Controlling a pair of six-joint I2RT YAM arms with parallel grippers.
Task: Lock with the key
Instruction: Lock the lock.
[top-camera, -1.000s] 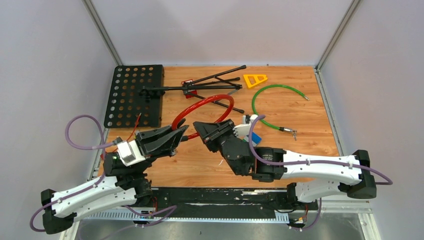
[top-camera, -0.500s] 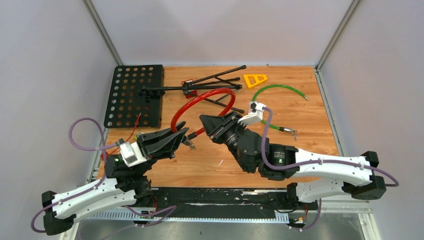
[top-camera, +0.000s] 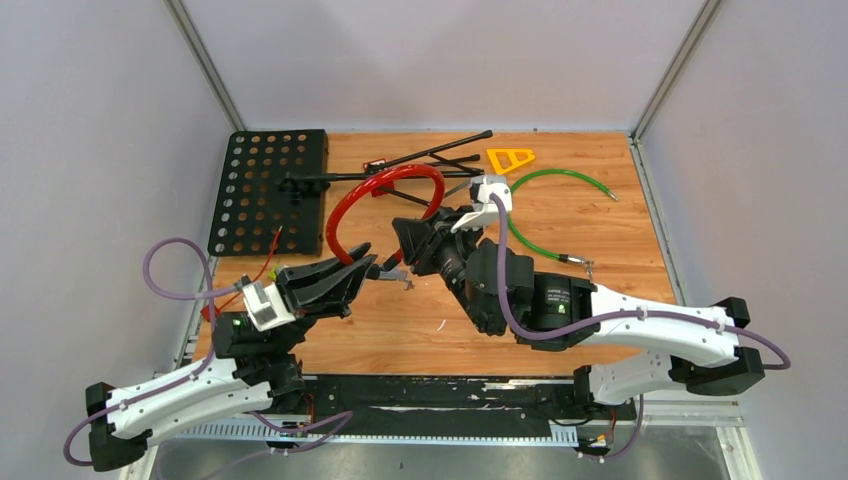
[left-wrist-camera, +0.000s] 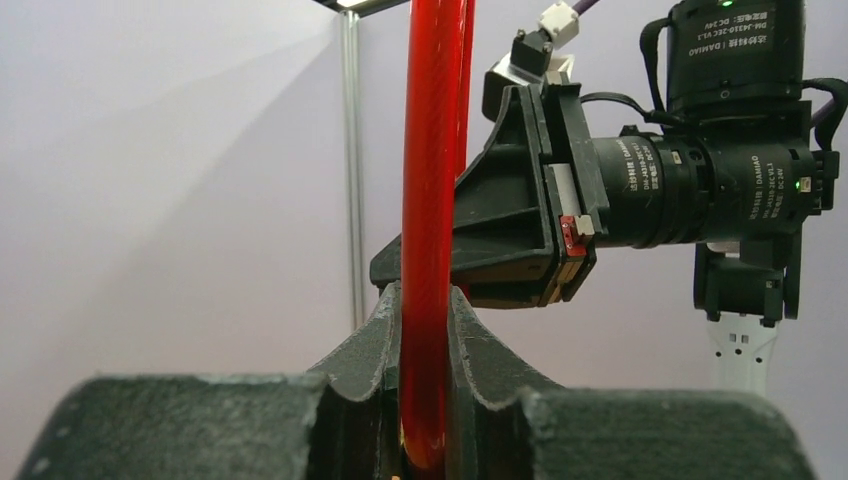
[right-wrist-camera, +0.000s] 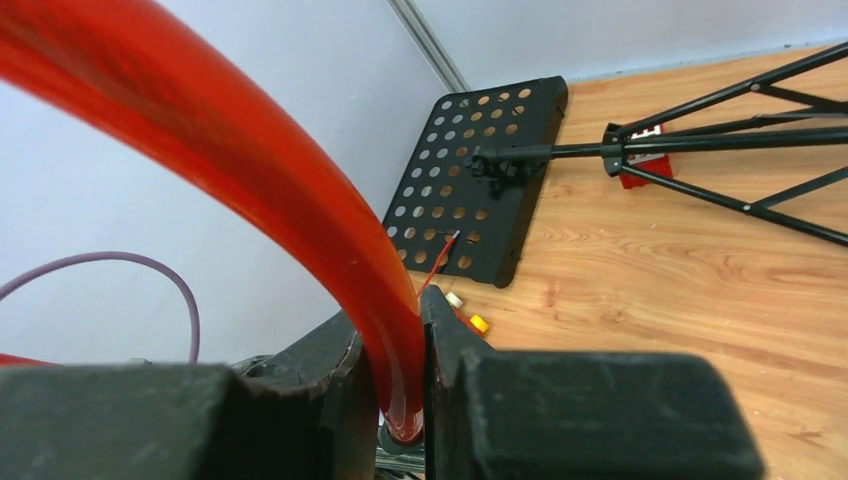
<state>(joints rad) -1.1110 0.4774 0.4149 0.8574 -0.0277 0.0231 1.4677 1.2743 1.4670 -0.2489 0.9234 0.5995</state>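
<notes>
Red cable lock (top-camera: 372, 190) held aloft over the middle of the surface (top-camera: 600, 200); its loop has swung toward the far-left corner since a second ago, the right gripper having risen and turned; alignment under way, I judge. Left wrist: left tool (left-wrist-camera: 425, 300) pinched narrow on the cable; right wrist: right tool (right-wrist-camera: 390, 315) likewise gripping it.

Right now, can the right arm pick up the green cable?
Probably not: the right gripper is shut on the red cable lock, which the left gripper also holds. The green cable itself lies uncovered on the table nearby.
</notes>
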